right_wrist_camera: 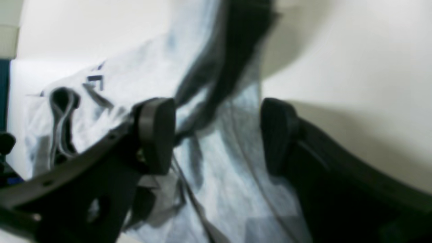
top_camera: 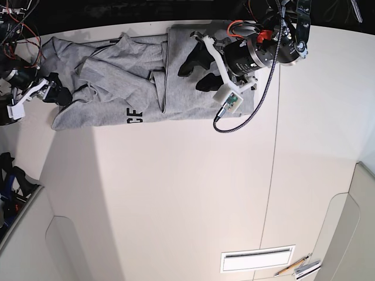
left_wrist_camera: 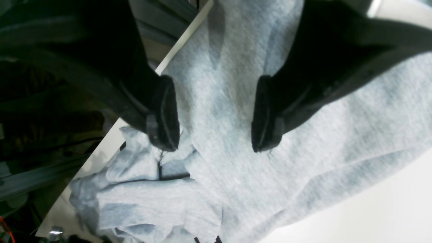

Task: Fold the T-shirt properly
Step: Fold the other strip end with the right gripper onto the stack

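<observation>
T-shirt (top_camera: 140, 88) fabric is being viewed between the separated jaws of the left gripper (left_wrist_camera: 214, 114) and of the right gripper (right_wrist_camera: 217, 135); both pairs are being held open. Whether cloth is being touched by either pair cannot be determined. The garment is being supported, bunched and wrinkled, by the white table (top_camera: 176, 199), along one edge in the base view. Black lettering (top_camera: 134, 115) is being partly exposed between the two arms.
</observation>
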Available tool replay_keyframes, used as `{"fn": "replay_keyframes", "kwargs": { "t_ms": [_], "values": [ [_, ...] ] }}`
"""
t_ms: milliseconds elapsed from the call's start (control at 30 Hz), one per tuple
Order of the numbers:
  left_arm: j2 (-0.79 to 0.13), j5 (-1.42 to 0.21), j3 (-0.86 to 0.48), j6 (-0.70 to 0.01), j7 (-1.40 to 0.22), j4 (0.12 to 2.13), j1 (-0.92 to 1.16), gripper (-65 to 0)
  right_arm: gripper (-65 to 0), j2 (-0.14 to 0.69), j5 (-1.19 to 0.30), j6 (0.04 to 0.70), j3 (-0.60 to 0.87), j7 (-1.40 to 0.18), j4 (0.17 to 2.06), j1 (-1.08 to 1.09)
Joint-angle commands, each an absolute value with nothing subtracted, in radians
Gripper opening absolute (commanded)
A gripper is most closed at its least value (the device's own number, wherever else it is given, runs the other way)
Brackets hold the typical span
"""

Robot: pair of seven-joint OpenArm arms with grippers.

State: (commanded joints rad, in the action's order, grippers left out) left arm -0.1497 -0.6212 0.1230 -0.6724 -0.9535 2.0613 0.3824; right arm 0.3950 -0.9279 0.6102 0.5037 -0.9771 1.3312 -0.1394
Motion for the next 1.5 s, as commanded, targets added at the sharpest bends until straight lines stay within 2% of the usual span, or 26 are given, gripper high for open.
{"fn": "replay_keyframes", "kwargs": {
  "t_ms": [267, 533, 567, 667, 700, 867, 1000, 1100, 1233, 1333, 1500],
  "values": [
    [-0.150, -0.632, 0.123, -0.673, -0.953, 2.061, 0.380, -27.2, -25.2, 0.330, -0.927, 0.611, 0.494, -1.008, 1.331, -0.147],
    [-0.150, -0.651, 0.122, -0.673, -0.953, 2.152, 0.380, -27.2, -26.4, 0.330, -0.850, 0.610, 0.436, -0.998, 1.331, -0.147],
    [-0.150, -0.646, 0.115, -0.673, -0.953, 2.155, 0.380, -27.2, -32.5, 0.330, -0.836, 0.609, 0.430, -0.994, 1.331, -0.147],
    [-0.150, -0.647, 0.046, -0.673, -0.953, 2.155, 0.380, -27.2, -59.3, 0.330, -0.817, 0.607, 0.430, -0.991, 1.331, -0.147],
    [-0.150, -0.653, 0.008, -0.672, -0.953, 2.155, 0.380, -27.2, -65.0, 0.330, -0.817, 0.607, 0.430, -0.990, 1.331, -0.147],
    [-0.150, -0.732, -0.202, -0.674, -0.989, 2.155, 0.383, -27.2, -65.0, 0.338, -0.820, 0.607, 0.434, -0.976, 1.333, -0.144],
    [-0.155, -0.749, -0.290, -0.677, -1.018, 2.152, 0.436, -27.2, -65.0, 0.338, -0.831, 0.606, 0.476, -0.981, 1.378, -0.141],
    [-0.167, -0.727, -0.296, -0.677, -1.017, 2.133, 0.489, -27.2, -65.0, 0.338, -0.861, 0.606, 0.521, -1.025, 1.457, -0.142],
    [-0.167, -0.665, -0.296, -0.669, -1.001, 2.072, 0.513, -27.4, -65.0, 0.338, -1.011, 0.606, 0.577, -1.129, 1.584, -0.144],
    [-0.167, -0.619, -0.296, -0.665, -0.971, 1.997, 0.513, -30.7, -65.0, 0.334, -1.044, 0.607, 0.580, -1.136, 1.682, -0.159],
    [-0.166, -0.610, -0.286, -0.665, -0.923, 1.883, 0.513, -30.7, -65.0, 0.300, -1.059, 0.608, 0.574, -1.153, 1.791, -0.164]
  ]
}}
